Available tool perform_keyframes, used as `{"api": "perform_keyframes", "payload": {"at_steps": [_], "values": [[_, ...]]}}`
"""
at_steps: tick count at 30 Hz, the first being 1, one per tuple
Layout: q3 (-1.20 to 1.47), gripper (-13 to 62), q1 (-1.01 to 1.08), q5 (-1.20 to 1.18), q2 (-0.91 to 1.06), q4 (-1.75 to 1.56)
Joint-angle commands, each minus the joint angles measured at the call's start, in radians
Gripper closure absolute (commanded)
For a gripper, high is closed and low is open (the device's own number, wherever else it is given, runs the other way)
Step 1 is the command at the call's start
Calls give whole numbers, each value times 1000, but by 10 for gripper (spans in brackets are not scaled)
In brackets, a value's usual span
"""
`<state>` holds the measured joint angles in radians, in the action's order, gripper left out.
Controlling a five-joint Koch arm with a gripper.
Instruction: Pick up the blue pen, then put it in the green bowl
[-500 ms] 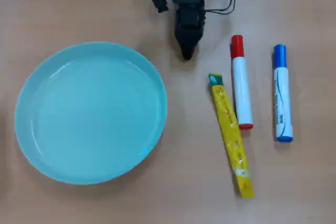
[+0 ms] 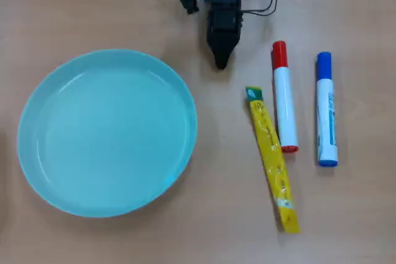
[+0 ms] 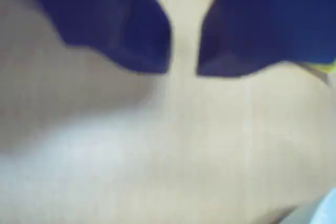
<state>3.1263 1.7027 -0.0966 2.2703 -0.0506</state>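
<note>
- I am looking down at one wide, round, shallow dish of pale turquoise-green plastic, the green bowl [image 2: 106, 133], which is sitting empty on the left half of the light brown wooden worktop [image 2: 216, 227] in the overhead view.
- I am counting two thick white-barrelled markers lying side by side on the right, both running lengthwise up and down the overhead view, apart from each other.
- The blue pen [image 2: 327, 109], white with a blue cap at its upper end and a blue butt at its lower end, is lying furthest right, well apart from the bowl; small dark print is showing on its barrel, but I cannot read it.
- The red-capped marker [image 2: 284, 106] is lying just to its left, cap towards the arm.
- One long yellow sachet [image 2: 271, 158] with a green top end is lying slanted just beside the red-capped marker; its markings are too small to read.
- One black gripper [image 2: 221, 60] is pointing down from the top edge, between the bowl and the markers, touching none of them.
- In the wrist view the gripper [image 3: 184, 66] is showing two dark, blurred jaws with a narrow strip of worktop between them, so it is standing slightly parted and holding nothing.
</note>
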Motion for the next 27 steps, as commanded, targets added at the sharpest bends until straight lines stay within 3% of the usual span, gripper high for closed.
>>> {"api": "perform_keyframes", "payload": {"at_steps": [1,8,27], "values": [[31,498,0,2,98,97],[-17,499,0,0,98,167],[-578,500,-121,46,97,859]]}}
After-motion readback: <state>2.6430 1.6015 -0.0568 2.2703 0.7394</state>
